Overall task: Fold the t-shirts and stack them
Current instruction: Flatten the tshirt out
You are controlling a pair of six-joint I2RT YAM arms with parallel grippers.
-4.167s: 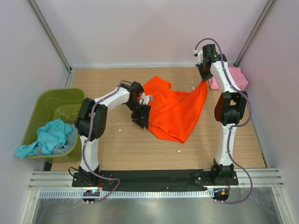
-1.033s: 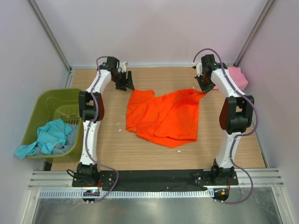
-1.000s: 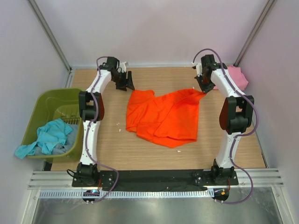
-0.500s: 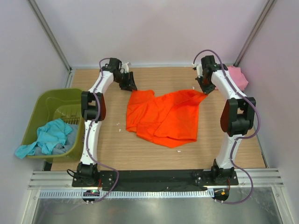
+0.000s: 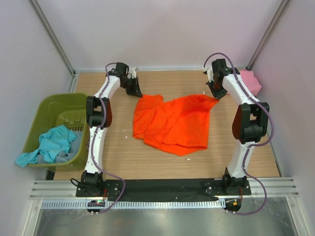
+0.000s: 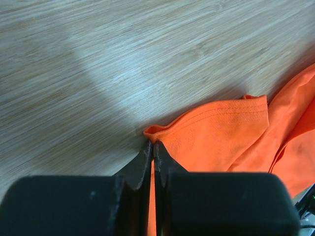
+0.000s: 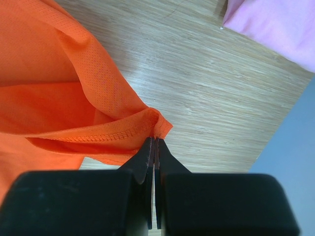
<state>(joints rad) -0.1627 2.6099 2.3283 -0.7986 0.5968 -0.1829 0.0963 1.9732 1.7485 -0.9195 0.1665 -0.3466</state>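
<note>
Orange shirt: a bright orange t-shirt [image 5: 172, 123] of soft, fine-meshed cloth lies rumpled on the middle of the pale wood-grain tabletop [image 5: 162, 162]. It is partly doubled over itself, and its far edge runs between the two arms.
Left hand: the left hand [image 6: 151, 147] sits at the far left corner of the orange t-shirt. Its two black fingers are pressed together with a thin strip of orange cloth caught between them. A stitched hem shows just beyond the tips, and the cloth there rests low against the wood.
Right hand: the right hand [image 7: 155, 142] sits at the shirt's far right corner. Its fingers are closed tight on a hemmed corner, which bunches into a small point at the tips.
Arms: both reach far across the tabletop, the left towards the far left and the right towards the far right, with the shirt between them.
Pink shirt: a pale pink t-shirt [image 5: 248, 81] lies at the far right corner of the tabletop. It is just beside the right arm and apart from the orange cloth.
Teal shirt: a teal t-shirt [image 5: 51, 145] is heaped inside an olive-green plastic tub [image 5: 49, 105], with one end draped over the tub's near left rim.
Tub: it stands at the left edge of the tabletop, beside the left arm and well apart from the orange t-shirt.
</note>
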